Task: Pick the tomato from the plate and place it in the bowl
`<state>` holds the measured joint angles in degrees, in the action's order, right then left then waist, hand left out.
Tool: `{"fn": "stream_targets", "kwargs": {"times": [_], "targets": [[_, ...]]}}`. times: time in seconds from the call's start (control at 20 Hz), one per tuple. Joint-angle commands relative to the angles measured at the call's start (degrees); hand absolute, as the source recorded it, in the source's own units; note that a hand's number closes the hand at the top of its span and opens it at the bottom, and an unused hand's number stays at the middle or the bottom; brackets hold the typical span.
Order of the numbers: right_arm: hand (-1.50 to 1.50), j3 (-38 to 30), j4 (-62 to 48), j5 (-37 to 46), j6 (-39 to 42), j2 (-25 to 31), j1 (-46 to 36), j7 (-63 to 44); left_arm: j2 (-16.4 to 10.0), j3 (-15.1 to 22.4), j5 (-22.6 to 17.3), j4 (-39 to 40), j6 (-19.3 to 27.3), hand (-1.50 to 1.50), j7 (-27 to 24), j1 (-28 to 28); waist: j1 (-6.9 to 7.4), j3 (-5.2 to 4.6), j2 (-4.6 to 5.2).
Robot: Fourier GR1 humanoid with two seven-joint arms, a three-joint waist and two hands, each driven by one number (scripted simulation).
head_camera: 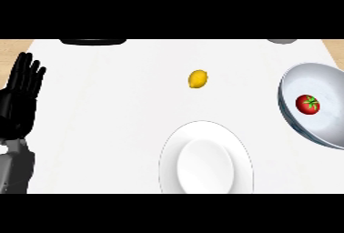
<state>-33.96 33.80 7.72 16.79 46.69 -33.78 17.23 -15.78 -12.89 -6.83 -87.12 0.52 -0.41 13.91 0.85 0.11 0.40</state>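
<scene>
Tomato (pixel 308 104) lies inside the grey bowl (pixel 321 77) at the desk's (pixel 101 123) right edge, red, with its green stalk showing. At the far left, the left hand (pixel 19 102) rests open, fingers (pixel 27 73) straight, pointing up and grasping nothing. A dark object (pixel 94 41) is cut off at the far edge. A yellow lemon (pixel 197 78) sits mid-desk, apart from everything. The white plate (pixel 169 157) lies nearer, just left of the bowl. A grey object (pixel 282 41) shows at the far right corner.
</scene>
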Motion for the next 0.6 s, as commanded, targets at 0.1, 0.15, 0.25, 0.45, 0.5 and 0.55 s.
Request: {"fn": "stream_targets", "kwargs": {"times": [0.1,0.15,0.25,0.45,0.5,0.55], "targets": [[-1.50,-5.4,-12.5,-2.7,7.1,10.5,1.2,7.3,-0.5,-0.3,0.1,0.6,0.0,0.00,0.4,1.0,0.47,0.15,0.34],[-1.50,-6.4,-14.0,-3.6,9.0,11.3,2.8,8.7,-2.0,-1.4,-0.9,1.0,-1.1,0.00,0.9,1.6,0.50,0.25,0.50],[-1.50,-6.8,-16.1,-3.2,8.2,11.5,2.9,11.5,0.5,1.0,0.2,-0.1,0.2,0.00,1.0,2.2,0.89,0.35,0.74],[-1.50,-8.0,-19.1,-3.9,12.3,13.7,5.6,15.0,-0.6,-1.1,-1.3,1.9,-0.7,0.00,0.8,2.4,0.87,0.43,0.81],[-1.50,-8.4,-19.7,-4.0,13.1,14.8,7.1,16.1,-1.5,-1.2,-1.7,-0.1,-1.7,0.00,1.2,1.3,1.13,0.51,0.70],[-1.50,-8.2,-20.2,-3.9,14.3,15.2,6.8,16.2,-0.2,-0.1,-0.3,-1.4,-0.2,0.00,0.4,0.9,1.24,0.46,0.58]]}}
